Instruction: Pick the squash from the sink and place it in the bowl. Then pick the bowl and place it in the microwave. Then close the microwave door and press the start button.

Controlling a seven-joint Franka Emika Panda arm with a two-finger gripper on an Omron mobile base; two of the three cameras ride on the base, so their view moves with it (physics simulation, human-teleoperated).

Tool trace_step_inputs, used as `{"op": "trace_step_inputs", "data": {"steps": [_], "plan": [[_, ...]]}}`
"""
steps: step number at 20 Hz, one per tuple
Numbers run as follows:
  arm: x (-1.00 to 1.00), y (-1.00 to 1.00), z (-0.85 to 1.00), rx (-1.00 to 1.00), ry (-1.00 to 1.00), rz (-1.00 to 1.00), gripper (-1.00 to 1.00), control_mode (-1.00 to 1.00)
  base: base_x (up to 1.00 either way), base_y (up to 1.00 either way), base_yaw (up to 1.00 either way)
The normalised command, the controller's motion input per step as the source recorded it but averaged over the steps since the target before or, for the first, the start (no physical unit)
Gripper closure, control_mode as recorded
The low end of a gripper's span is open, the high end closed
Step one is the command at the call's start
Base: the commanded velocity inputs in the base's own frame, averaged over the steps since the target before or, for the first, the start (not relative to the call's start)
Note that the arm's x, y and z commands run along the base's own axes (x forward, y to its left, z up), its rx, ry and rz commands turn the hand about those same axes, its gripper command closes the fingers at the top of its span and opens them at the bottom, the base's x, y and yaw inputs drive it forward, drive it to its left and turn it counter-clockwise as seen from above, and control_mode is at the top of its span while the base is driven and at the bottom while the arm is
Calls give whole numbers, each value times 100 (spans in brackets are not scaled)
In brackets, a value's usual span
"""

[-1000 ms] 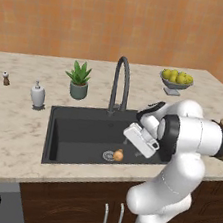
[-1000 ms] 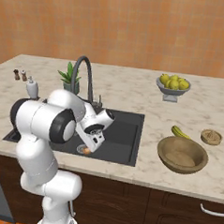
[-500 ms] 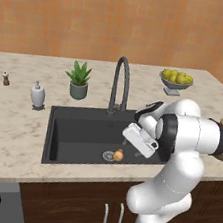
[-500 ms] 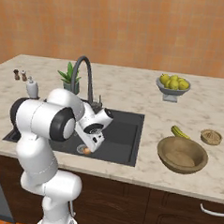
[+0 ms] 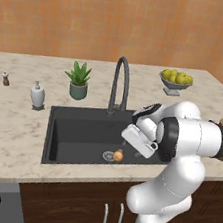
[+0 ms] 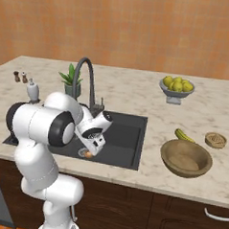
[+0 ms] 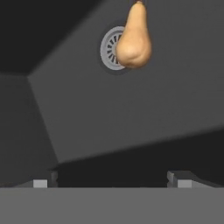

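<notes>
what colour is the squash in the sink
Orange-tan, plain with no pattern; the squash shows best in the hand view, lying beside the steel drain.

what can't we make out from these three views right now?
- Gripper: hand view shows its two tips set wide apart; in the right base view the fingers are hard to see.
- Squash: top cut off by the hand view's upper edge; tiny in the left base view, half behind the hand in the right base view.
- Sink drain: partly covered by the squash.
- Bowl: inside looks empty; far rim hides part of the banana.
</notes>
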Motion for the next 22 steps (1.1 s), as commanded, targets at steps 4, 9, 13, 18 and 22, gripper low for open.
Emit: {"op": "trace_step_inputs", "data": {"steps": [4,9,13,18,22], "plan": [[-11,-30,-20,1,0,7,-100,-100,0,0,0],[5,-32,-9,1,0,15,-100,-100,0,0,0],[-14,27,-52,0,0,9,-100,-100,0,0,0],[0,31,-46,0,0,5,-100,-100,0,0,0],[2,-13,-9,0,-4,0,-100,-100,0,0,0]]}}
